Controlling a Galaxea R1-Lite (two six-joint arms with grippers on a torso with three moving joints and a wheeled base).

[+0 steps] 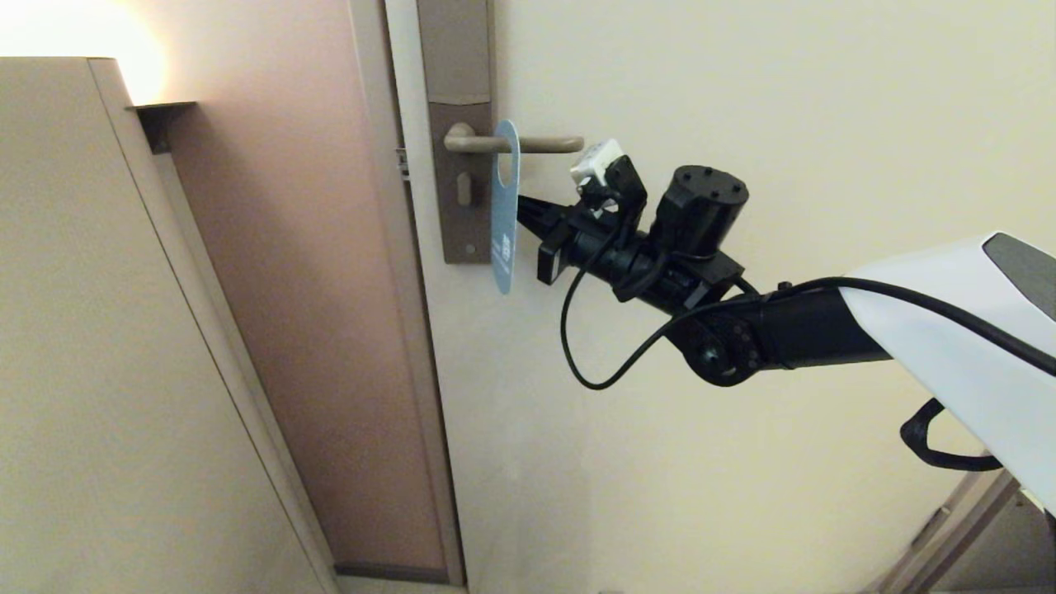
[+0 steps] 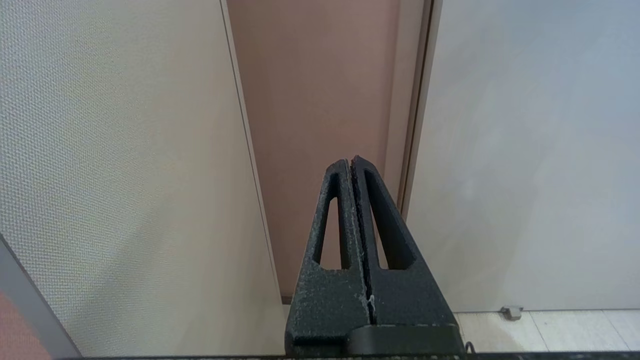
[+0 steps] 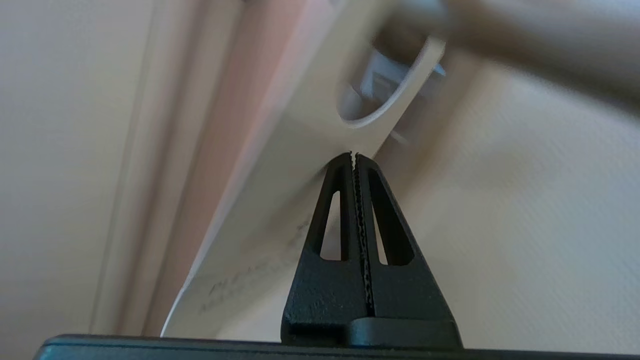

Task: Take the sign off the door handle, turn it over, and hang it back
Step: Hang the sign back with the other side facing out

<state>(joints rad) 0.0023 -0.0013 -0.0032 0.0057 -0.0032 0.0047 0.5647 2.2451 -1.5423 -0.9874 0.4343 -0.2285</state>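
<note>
The sign hangs by its oval hole on the door handle, a beige lever on a tall grey-brown lock plate. In the head view I see it nearly edge-on, its blue face turned left. My right gripper is shut, its tips against the sign's white face just below the hole. In the right wrist view the gripper meets the white face, which carries faint print, under the blurred handle. My left gripper is shut and empty, low and facing the door frame.
The cream door fills the right. Its frame and a pinkish wall strip stand left of the lock plate. A tall beige panel is at far left. A small door stop sits on the tiled floor.
</note>
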